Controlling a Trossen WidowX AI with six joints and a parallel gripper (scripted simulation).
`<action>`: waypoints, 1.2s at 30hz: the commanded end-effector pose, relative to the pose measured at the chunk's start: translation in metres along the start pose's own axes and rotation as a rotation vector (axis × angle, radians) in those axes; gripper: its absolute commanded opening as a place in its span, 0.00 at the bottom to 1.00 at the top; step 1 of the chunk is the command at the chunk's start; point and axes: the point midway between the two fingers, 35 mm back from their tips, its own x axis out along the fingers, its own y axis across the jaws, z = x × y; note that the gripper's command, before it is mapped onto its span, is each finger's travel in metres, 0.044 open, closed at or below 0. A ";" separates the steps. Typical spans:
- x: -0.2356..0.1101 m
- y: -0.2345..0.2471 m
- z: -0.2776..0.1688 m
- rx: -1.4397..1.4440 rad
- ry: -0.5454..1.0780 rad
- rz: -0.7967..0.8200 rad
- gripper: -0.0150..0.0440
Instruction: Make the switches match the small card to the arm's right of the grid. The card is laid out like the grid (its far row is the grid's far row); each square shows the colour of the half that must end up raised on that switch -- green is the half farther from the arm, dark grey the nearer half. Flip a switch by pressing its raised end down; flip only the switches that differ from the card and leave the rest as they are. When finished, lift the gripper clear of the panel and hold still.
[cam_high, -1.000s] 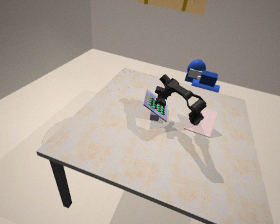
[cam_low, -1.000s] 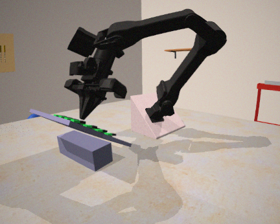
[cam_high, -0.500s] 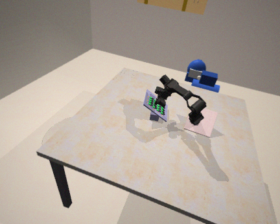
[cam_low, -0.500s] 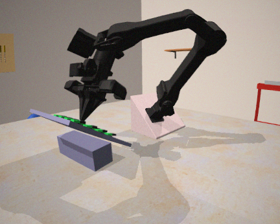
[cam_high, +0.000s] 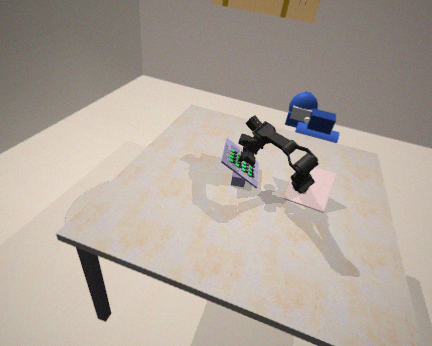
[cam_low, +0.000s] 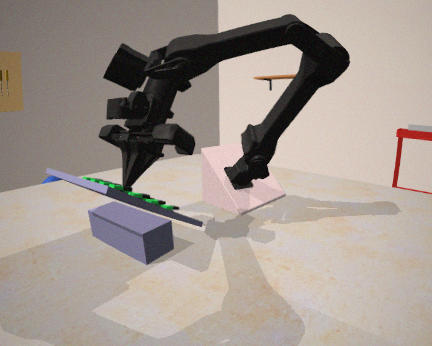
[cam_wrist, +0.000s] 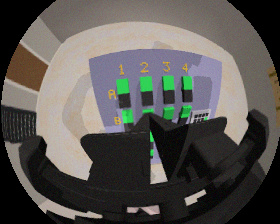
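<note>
The gripper (cam_low: 131, 181) is closed on nothing, its fingers together as one point for pressing; its tip meets a switch on the tilted panel (cam_low: 65, 178) (propped on a block (cam_low: 131, 231)) near the bench's middle; the card (cam_wrist: 199, 117) lies beside the grid.

Green-and-black switches (cam_wrist: 145, 91), lavender panel (cam_wrist: 100, 78)

A tilted lilac panel (cam_low: 70, 181) bears green-and-grey switches (cam_wrist: 145, 91), with a small card (cam_wrist: 200, 117) beside.
</note>
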 end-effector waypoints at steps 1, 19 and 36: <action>0.001 -0.001 -0.001 0.004 0.002 -0.003 0.25; 0.003 -0.001 0.000 0.004 0.002 -0.003 0.25; -0.014 -0.003 -0.001 0.001 -0.002 -0.006 0.25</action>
